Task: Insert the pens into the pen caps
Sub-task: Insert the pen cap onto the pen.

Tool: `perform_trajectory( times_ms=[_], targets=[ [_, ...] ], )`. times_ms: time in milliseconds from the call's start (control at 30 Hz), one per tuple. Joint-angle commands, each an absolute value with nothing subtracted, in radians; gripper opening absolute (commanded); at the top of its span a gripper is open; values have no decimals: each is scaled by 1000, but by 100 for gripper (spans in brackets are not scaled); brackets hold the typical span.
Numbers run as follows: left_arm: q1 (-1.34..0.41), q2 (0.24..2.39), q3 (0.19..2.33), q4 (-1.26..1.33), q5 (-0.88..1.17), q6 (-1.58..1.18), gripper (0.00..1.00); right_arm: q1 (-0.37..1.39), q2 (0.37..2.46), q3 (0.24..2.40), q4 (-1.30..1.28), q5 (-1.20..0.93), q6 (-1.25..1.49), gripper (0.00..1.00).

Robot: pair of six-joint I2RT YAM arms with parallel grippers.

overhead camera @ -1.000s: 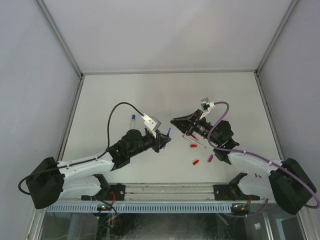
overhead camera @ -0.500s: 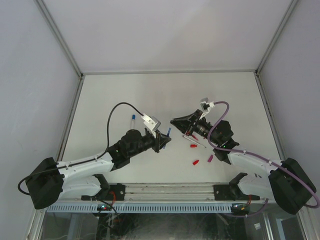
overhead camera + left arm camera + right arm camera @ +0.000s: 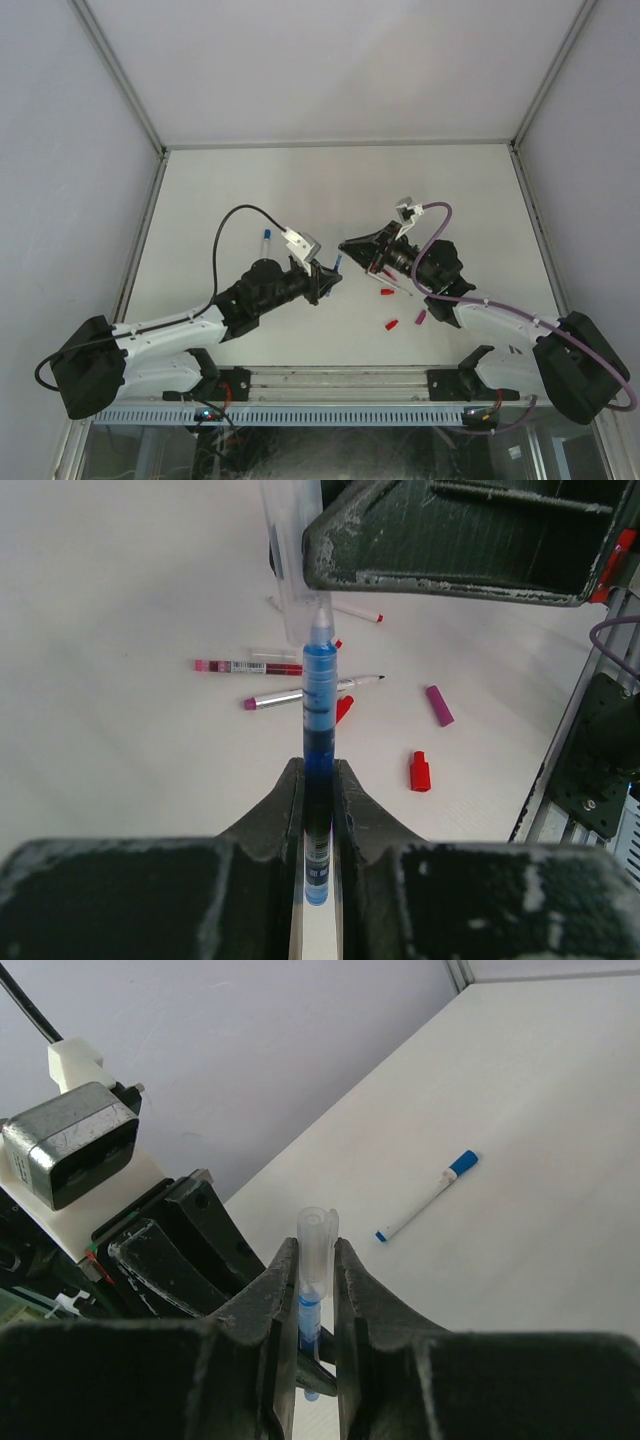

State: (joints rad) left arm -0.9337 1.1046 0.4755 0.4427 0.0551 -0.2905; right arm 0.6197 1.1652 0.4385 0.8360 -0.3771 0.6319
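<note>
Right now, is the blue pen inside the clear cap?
Partly: the blue pen has only its tip in the clear cap; barrel exposed.

Pen [image 3: 319, 685] in left hand [image 3: 318, 778] meets cap [image 3: 318, 1228] in right hand [image 3: 317, 1252], above the table [image 3: 300, 190].

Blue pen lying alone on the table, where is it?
Top view: the blue pen lies left of centre on the table, just beyond the left arm.
</note>
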Motion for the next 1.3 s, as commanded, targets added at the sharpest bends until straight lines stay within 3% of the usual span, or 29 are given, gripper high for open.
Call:
perform_trajectory(
  times_ms=[0, 1067, 1267],
  targets=[
    [-939, 1080, 503, 497, 45, -261, 0, 629, 1175, 448, 865, -384, 627, 0],
    [-939, 1045, 485, 497, -7, -260, 0, 841, 1191, 389, 760, -160, 610, 0],
    [-939, 1049, 486, 498, -7, -258, 0, 850, 1159, 386, 738, -132, 563, 15]
  ],
)
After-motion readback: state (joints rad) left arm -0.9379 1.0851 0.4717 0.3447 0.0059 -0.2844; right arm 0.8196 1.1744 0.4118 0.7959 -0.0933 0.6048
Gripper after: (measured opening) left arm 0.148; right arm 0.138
